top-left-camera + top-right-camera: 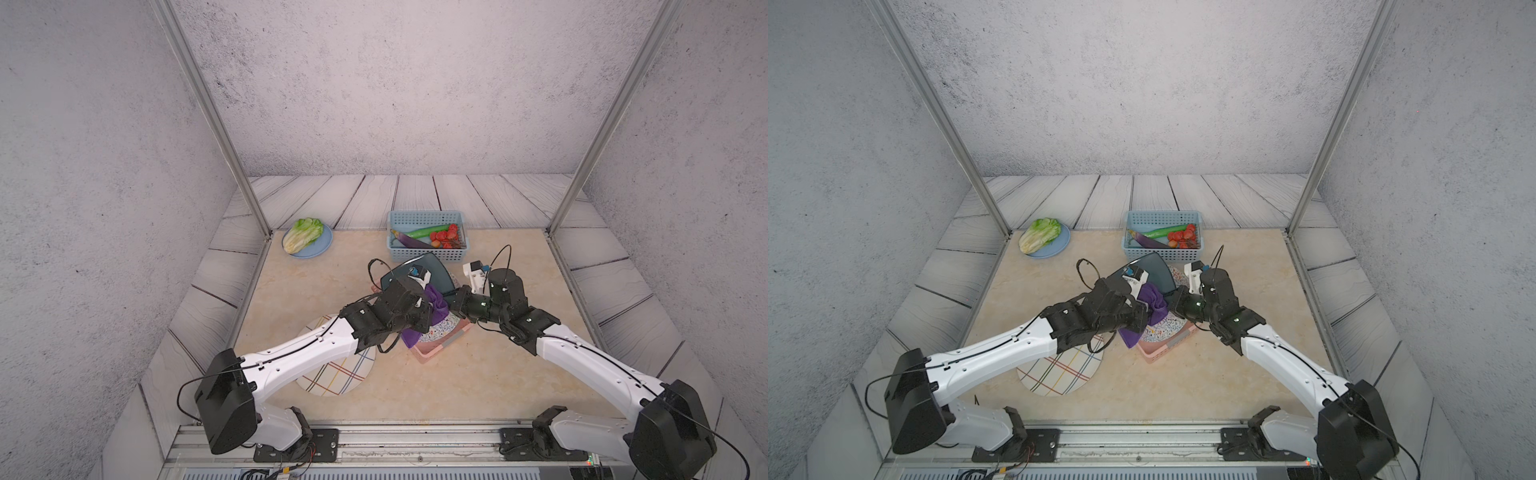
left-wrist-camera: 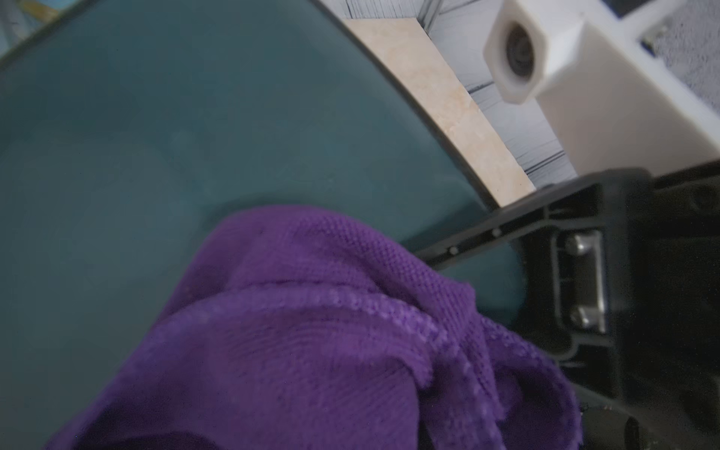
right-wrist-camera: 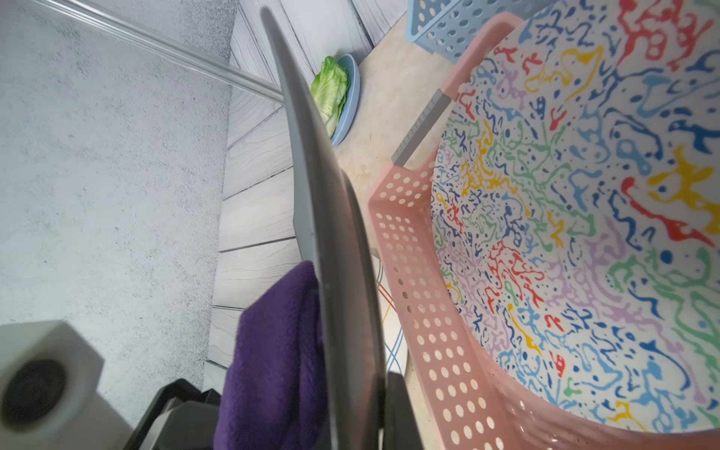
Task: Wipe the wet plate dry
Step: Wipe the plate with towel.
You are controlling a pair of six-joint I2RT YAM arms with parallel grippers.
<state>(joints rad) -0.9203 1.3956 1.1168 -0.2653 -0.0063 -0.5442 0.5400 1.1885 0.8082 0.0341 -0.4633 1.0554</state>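
Marble tabletop (image 1: 519, 374) in a top view: held up mid-scene, the tilted dark plate (image 1: 436, 270) is pinched at its right rim by the right gripper (image 1: 454, 296); the left gripper (image 1: 423, 307) clamps a purple cloth (image 1: 438, 307). Left wrist: cloth touches its glossy face. Right wrist: thin, stiff, probably slick; hold the rim.

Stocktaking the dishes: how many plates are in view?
4: dark teal plate in the right gripper; squiggle-patterned plate in the pink basket; plaid-lined plate under the left arm; light blue plate holding lettuce. Others may be hidden.
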